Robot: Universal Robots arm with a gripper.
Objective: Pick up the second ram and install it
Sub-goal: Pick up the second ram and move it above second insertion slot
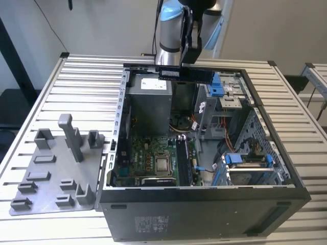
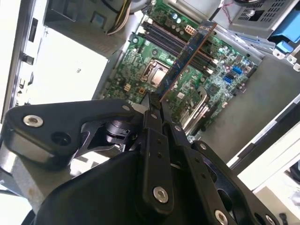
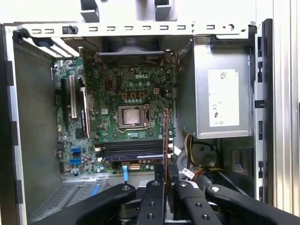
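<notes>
A matte grey plastic tray [image 1: 51,176] of blocks and posts lies on the ribbed metal table [image 1: 92,76], just beside the black steel computer case [image 1: 204,214], on the exterior view's left. Inside the case sit a green motherboard [image 1: 153,153] and a grey boxy power supply [image 3: 225,93] bearing a white printed label. Over the case's far side, the gripper [image 1: 188,64] has its black fingers [image 2: 152,136] pinched tight on the second ram [image 1: 186,75], a thin, flat, dark stick held level.
</notes>
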